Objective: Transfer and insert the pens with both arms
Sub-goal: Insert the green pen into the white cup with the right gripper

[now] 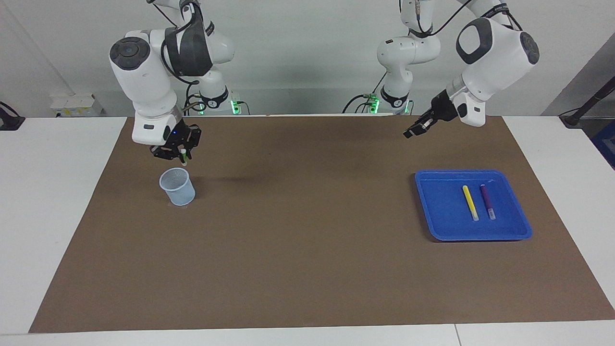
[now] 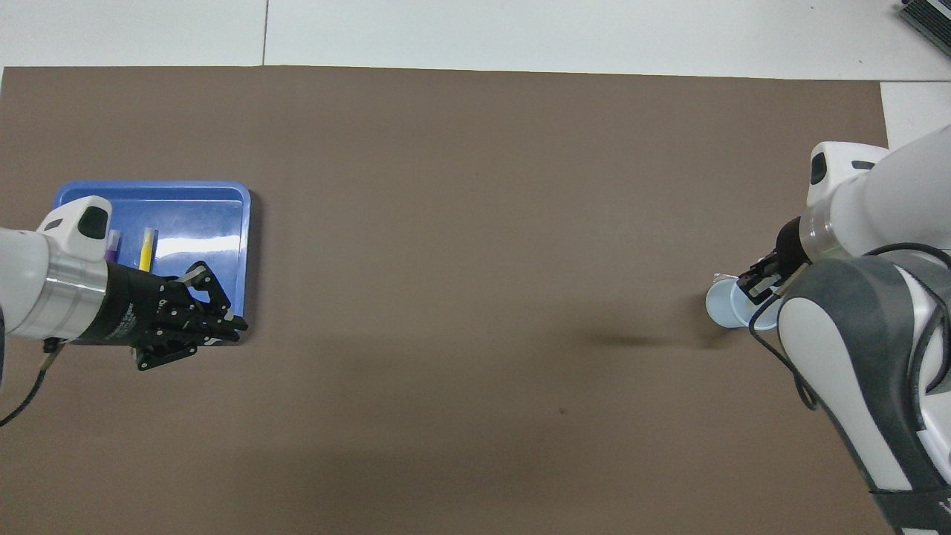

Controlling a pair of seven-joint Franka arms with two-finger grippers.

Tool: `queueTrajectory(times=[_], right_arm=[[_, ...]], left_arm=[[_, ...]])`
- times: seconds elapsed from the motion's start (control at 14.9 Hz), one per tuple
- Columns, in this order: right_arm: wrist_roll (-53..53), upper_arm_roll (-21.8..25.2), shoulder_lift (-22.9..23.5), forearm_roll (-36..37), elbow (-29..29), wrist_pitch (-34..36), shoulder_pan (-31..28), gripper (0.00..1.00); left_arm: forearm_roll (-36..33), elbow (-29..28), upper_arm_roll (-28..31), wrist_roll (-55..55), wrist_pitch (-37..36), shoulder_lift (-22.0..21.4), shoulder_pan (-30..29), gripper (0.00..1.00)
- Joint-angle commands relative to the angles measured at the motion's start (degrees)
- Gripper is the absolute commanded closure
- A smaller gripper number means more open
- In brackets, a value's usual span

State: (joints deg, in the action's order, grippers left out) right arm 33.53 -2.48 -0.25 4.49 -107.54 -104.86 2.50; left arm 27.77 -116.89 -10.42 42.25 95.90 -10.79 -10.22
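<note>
Your right gripper (image 1: 181,156) is hanging just above the pale blue cup (image 1: 177,187) at the right arm's end of the desk (image 1: 57,202), jaws clamped on the green pen (image 1: 184,160), which points down at the cup's mouth but isn't in it. Your left gripper (image 1: 414,129) is up over the brown mat (image 1: 307,250), next to the blue tray (image 1: 444,228) on the robots' side of it, with nothing in it; I can't tell how far its jaws are apart. The yellow pen (image 1: 470,202) and purple pen (image 1: 487,201) lie side by side in the tray, not touching.
</note>
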Motion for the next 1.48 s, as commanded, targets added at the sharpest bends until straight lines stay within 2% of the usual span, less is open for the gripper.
queueTrajectory(times=[0.0,0.13,0.27,0.47,0.61,0.81,1.01,1.14,1.28,1.34,1.41], right_arm=[[3.46,-0.68,-0.45,1.22,-5.21,-6.31,-3.02,1.00],[4.87,-0.68,-0.36,1.22,-6.80,-8.42,-4.16,1.00],[5.23,-0.68,-0.19,1.22,-8.30,-10.45,-4.87,1.00],[5.05,-0.68,-0.36,1.14,-11.71,-13.25,-5.92,1.00],[5.05,-0.68,-0.54,1.13,-14.53,-16.51,-6.63,1.00],[4.70,-0.68,-0.80,1.05,-15.33,-16.70,-6.89,1.00],[4.70,-0.77,-1.06,0.44,-18.57,-19.15,-7.94,1.00],[4.52,-0.77,-1.85,0.26,-20.60,-20.03,-8.47,1.00],[4.79,-0.77,-1.86,0.08,-20.35,-20.30,-8.56,0.62],[4.87,-0.77,-1.68,0.08,-20.00,-20.13,-8.56,0.40],[4.96,-0.86,-1.68,0.08,-19.12,-19.43,-8.47,0.35]], left_arm=[[-1.05,1.31,-0.39,-0.59,-1.86,0.06,-2.43,0.00],[-2.53,1.32,-0.39,-2.33,-1.07,0.15,-2.52,0.00],[-7.79,1.67,-0.39,-11.26,-0.72,0.24,-2.61,0.00],[-11.58,2.45,-0.39,-26.12,0.59,0.77,-3.93,0.00],[-13.35,3.16,-0.39,-30.80,2.70,1.47,-3.93,0.00],[-17.30,3.43,-0.39,-42.82,4.55,1.65,-4.10,0.00],[-18.01,2.99,-0.39,-49.44,8.94,1.82,-4.81,0.00],[-20.38,2.90,-0.39,-57.94,11.05,2.26,-4.81,0.00],[-21.43,2.46,-0.39,-61.57,13.25,2.26,-5.16,0.00],[-22.92,2.28,-0.39,-63.50,14.04,2.26,-5.34,0.00],[-23.80,1.76,-0.39,-63.87,14.40,2.26,-5.34,0.00]])
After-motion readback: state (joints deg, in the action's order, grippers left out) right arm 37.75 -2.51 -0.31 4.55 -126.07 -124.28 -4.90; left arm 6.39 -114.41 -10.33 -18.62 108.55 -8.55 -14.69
